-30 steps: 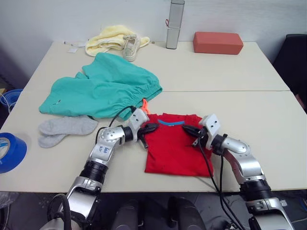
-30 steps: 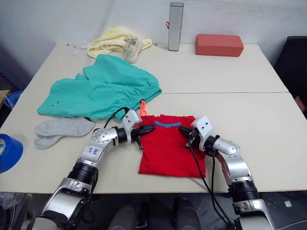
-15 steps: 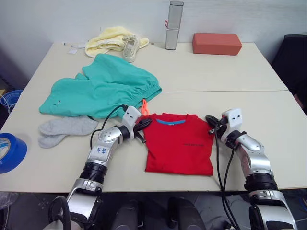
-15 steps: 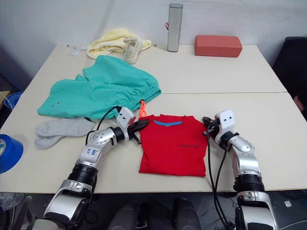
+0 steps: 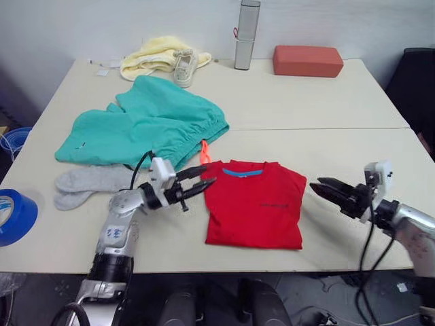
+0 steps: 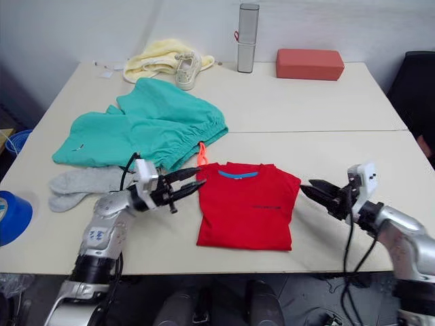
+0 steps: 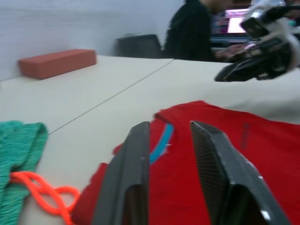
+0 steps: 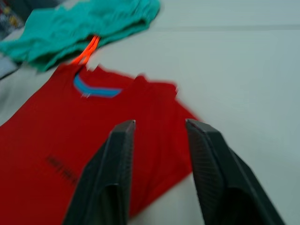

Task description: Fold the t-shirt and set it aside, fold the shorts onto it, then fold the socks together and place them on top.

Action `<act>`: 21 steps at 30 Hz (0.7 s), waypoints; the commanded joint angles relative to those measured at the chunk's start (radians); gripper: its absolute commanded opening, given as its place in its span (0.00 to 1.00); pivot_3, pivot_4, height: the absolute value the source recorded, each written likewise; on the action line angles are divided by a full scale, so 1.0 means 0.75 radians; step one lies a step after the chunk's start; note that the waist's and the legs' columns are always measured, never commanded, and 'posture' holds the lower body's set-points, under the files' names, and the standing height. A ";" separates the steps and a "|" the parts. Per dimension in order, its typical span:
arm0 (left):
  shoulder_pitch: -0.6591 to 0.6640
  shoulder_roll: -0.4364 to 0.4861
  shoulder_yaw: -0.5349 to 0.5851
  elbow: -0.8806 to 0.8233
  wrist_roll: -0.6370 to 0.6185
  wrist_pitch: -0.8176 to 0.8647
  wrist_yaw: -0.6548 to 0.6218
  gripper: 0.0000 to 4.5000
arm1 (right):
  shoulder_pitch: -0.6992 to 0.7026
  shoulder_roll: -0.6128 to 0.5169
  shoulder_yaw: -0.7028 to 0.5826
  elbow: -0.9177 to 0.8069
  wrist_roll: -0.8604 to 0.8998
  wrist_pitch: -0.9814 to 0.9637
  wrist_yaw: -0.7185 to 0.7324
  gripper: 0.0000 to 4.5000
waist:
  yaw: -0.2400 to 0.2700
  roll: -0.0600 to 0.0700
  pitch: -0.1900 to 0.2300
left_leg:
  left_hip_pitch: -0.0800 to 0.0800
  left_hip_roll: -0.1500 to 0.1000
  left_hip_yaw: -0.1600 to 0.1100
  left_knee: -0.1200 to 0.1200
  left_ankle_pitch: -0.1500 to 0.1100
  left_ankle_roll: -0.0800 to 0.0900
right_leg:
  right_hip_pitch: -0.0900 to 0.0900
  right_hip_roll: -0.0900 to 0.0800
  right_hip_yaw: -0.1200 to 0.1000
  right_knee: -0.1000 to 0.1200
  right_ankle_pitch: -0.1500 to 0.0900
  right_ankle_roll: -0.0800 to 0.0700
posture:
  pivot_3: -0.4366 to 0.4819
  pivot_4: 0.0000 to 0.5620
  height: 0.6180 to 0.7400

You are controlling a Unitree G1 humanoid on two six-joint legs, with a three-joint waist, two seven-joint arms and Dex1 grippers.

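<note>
The t-shirt (image 5: 255, 207) lies flat and folded into a rough rectangle near the front edge of the table (image 5: 326, 102), its blue neck label toward 12 o'clock. The left gripper (image 5: 204, 178) is at the shirt's 9 to 10 o'clock, just off the folded left edge near the collar corner, with its fingers spread and nothing between them. In the left wrist view the two black fingers (image 7: 129, 183) point across the shirt's neck, red cloth beyond them. The right gripper (image 5: 321, 187) is at the shirt's 3 o'clock, apart from the right edge with bare table between, its fingers also spread and empty. In the right wrist view they frame the shirt's near edge.

The shorts (image 5: 146, 125) are spread in a loose heap at the shirt's 10 to 11 o'clock, waistband toward the shirt, and the orange drawstring (image 5: 205, 149) trails from the waistband to just beside the shirt's upper left corner. The socks (image 5: 92, 183) lie at 9 o'clock from the left gripper, partly under the shorts' near hem.

At the far edge of the table, 12 o'clock from the shirt, stand a grey cylinder (image 5: 248, 26) and a red-brown block (image 5: 307, 60). A yellow cloth (image 5: 158, 56) with a small shoe (image 5: 185, 66) on it lies further toward 11 o'clock. A roll of blue tape (image 5: 12, 214) is at the left edge of the table. A person in dark clothes (image 7: 190, 30) shows in the left wrist view beyond the table.
</note>
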 commanded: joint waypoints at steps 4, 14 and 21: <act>0.250 0.218 0.043 -0.337 -0.153 0.135 -0.155 0.83 | -0.018 -0.244 -0.065 -0.018 0.285 0.764 -0.095 0.96 | -0.002 0.000 0.000 | 0.001 0.002 -0.001 -0.001 0.000 0.001 | 0.000 0.000 0.000 0.001 -0.002 -0.004 | 0.48 0.27 1.00; 0.371 0.290 0.083 -0.475 -0.326 0.306 -0.179 0.99 | -0.185 -0.169 0.063 0.125 0.295 1.152 -0.205 1.00 | -0.001 0.000 0.000 | -0.001 0.002 -0.002 -0.001 -0.004 0.002 | -0.001 0.000 -0.001 -0.002 -0.003 -0.005 | 0.48 0.27 1.00; 0.378 0.307 0.117 -0.520 -0.381 0.366 -0.156 0.99 | -0.219 -0.078 0.188 0.125 0.589 1.160 -0.344 1.00 | -0.013 -0.007 -0.003 | -0.001 0.007 -0.002 -0.002 -0.005 -0.003 | -0.001 0.006 -0.003 -0.003 -0.004 -0.007 | 0.48 0.27 1.00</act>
